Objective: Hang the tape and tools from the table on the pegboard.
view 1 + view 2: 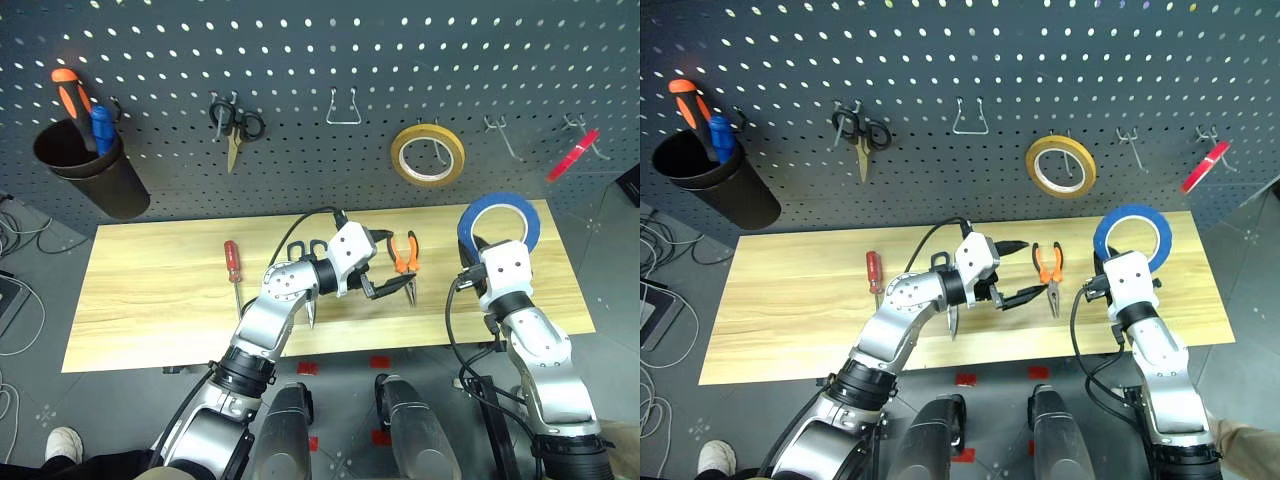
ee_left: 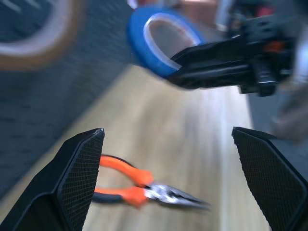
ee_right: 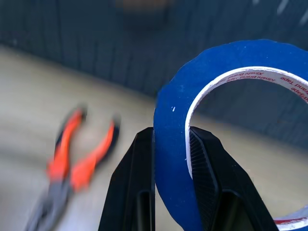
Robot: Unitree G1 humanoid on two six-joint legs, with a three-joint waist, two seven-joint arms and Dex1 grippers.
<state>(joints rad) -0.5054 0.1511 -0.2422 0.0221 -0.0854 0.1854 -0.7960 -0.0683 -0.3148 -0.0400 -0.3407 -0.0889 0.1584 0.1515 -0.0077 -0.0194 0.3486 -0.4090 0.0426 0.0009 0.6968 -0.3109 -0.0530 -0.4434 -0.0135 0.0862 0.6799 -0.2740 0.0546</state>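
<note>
The left gripper (image 2: 168, 178) had its 2 black textured fingers (image 2: 79, 180) spread wide apart, with nothing between them. Beyond them, orange-handled pliers (image 2: 144, 187) lay flat on the light wooden table (image 2: 202, 125). Farther off, the right gripper (image 2: 180, 67) pinched the rim of a blue tape roll (image 2: 147, 41), held above the table beside the dark pegboard (image 2: 43, 91).

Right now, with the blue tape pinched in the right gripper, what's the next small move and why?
Probably carry the blue tape roll up toward the bare hook on the pegboard. The right gripper is shut on its rim and holds it off the table, with that hook just above.
</note>
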